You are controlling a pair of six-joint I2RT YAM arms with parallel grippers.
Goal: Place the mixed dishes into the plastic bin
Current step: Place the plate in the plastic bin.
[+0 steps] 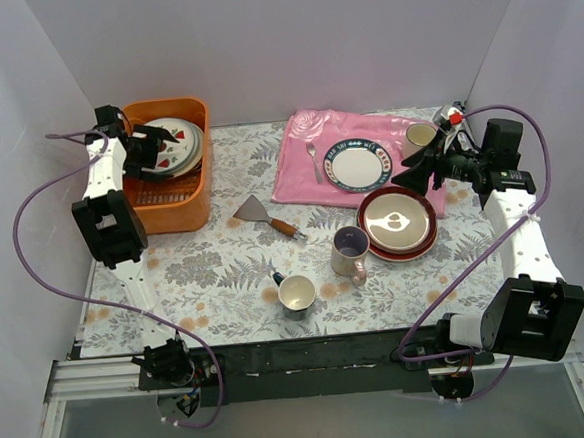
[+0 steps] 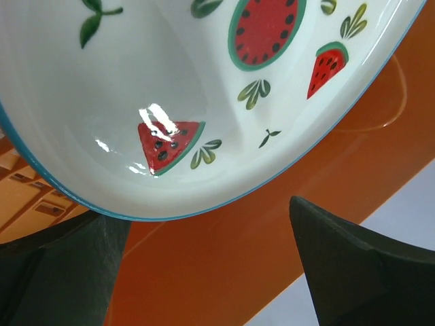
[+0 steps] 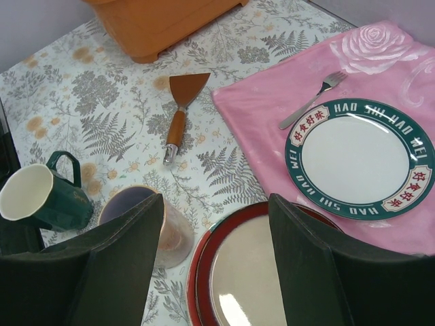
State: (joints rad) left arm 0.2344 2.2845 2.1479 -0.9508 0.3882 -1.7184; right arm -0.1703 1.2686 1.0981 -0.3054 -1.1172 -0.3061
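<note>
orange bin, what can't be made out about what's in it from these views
- Top view: the left arm covers one side of the watermelon plate and of the orange bin. The plate hides anything beneath it.
- Left wrist view: the plate runs off the frame edges and hides most of the bin floor.
- Right wrist view: the top edge cuts the bin off, so only a lower corner shows and its inside is out of view.

We note watermelon plate (image 2: 170,81) glossy glazed ceramic; orange bin (image 2: 224,272) smooth shiny plastic; pink cloth (image 3: 258,115) satiny sheen; spatula (image 3: 178,117) metal blade, wooden handle; fork (image 3: 312,102) bright metal; table cover (image 3: 102,88) matt print.
</note>
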